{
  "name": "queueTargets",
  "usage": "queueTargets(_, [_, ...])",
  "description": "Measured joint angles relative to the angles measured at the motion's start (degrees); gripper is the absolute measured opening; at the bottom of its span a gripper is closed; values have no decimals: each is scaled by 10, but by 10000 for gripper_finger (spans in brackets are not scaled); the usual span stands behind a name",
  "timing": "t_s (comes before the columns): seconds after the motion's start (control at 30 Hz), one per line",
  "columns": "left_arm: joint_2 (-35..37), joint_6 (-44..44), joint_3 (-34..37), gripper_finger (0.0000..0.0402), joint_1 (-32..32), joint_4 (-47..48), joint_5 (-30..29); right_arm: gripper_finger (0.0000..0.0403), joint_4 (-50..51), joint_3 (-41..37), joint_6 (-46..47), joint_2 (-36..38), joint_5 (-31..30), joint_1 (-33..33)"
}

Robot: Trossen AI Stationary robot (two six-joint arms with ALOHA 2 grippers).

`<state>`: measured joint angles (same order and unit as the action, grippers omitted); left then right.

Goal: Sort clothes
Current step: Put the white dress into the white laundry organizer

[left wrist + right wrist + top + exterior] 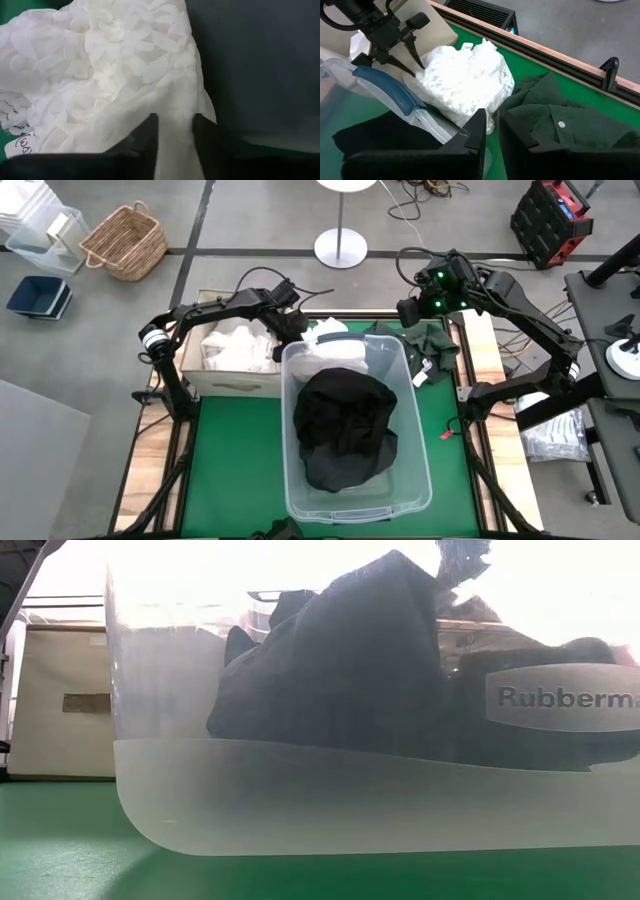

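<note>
While the high view showed the left gripper [297, 332] at the white garment [335, 348] by the tub [420, 480], its wrist view had narrowly parted fingers [150, 131] pinching white lace [120, 70], and the right wrist view showed the right gripper [491, 131], shut and empty, above a green shirt [555, 120].

White lace garment [465, 82] lies between the clear tub [385, 92] and a dark green shirt [560, 120].
</note>
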<state>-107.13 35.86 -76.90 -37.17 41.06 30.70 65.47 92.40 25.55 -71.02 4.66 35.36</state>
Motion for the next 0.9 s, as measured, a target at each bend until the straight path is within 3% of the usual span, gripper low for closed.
queueTargets(0.2, [0, -21, 0, 8, 0, 0, -12, 38, 0, 0, 0, 0, 0, 0])
queueTargets(0.43, [4, -3, -30, 0, 0, 64, -11, 38, 0, 0, 0, 0, 0, -2])
queueTargets(0.73, [3, 51, -172, 0, -3, 183, -63, 38, 0, 0, 0, 0, 0, -3])
queueTargets(0.9, [3, 50, -238, 0, -5, 228, -60, 38, 0, 0, -1, 0, 0, -3])
